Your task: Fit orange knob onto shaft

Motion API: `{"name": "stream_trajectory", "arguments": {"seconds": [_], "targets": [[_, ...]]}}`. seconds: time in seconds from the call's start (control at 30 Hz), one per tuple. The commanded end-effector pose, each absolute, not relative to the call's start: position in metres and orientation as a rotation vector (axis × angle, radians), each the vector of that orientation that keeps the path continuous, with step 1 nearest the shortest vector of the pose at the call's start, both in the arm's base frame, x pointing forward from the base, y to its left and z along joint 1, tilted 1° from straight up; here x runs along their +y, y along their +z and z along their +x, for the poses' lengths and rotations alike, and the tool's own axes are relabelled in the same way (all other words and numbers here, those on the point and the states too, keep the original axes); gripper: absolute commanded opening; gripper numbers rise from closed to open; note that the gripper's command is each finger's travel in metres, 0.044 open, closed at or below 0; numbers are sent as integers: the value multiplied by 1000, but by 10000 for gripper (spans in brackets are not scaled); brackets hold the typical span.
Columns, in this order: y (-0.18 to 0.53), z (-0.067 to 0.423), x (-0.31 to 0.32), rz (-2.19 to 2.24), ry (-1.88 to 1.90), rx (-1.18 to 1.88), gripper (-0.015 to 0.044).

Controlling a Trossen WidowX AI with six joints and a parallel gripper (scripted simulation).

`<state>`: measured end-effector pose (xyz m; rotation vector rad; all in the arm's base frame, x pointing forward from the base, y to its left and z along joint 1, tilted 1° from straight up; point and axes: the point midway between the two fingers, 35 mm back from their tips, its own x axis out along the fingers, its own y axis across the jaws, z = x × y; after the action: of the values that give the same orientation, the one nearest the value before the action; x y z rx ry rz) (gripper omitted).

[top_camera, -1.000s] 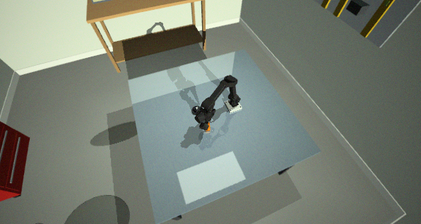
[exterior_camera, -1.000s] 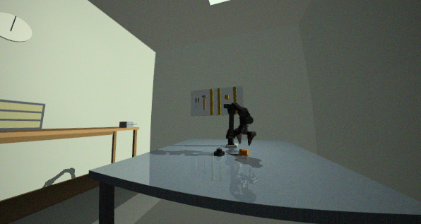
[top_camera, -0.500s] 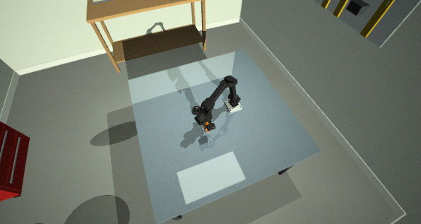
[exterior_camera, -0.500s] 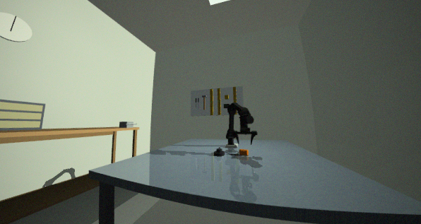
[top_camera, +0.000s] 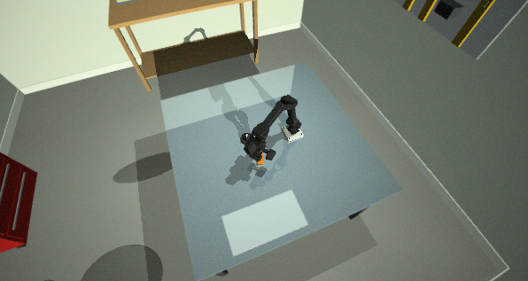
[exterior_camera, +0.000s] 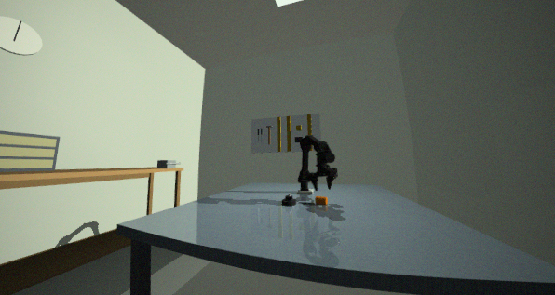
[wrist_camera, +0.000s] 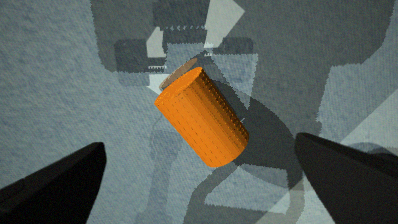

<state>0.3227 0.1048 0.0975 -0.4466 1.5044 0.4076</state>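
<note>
The orange knob [top_camera: 260, 160] [exterior_camera: 321, 200] [wrist_camera: 202, 120] lies on its side on the table. In the wrist view its long axis runs from upper left to lower right, and no hole shows on it. My gripper [top_camera: 264, 156] [exterior_camera: 323, 188] [wrist_camera: 202, 146] is open and empty above the knob, with its fingers wide apart on either side of it in the wrist view. The dark round pedestal [top_camera: 244, 137] [exterior_camera: 289, 201] stands to the left of the knob in the top and exterior views, with its shaft upright. The shaft's flat side is too small to make out. The pedestal is outside the wrist view.
The blue-grey table [top_camera: 345, 169] [exterior_camera: 400, 238] has a glossy top with reflections and arm shadows. The arm's white base plate [top_camera: 293, 135] [exterior_camera: 304, 192] is behind the knob. A wooden bench [top_camera: 177, 5] stands apart by the wall.
</note>
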Motion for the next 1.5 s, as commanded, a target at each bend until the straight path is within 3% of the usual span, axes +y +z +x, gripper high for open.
{"name": "stream_trajectory", "arguments": {"seconds": [0.0, 1.47], "targets": [[98, 323, 107, -916, 877, 1371, 440], [46, 325, 107, -916, 877, 1372, 440]]}}
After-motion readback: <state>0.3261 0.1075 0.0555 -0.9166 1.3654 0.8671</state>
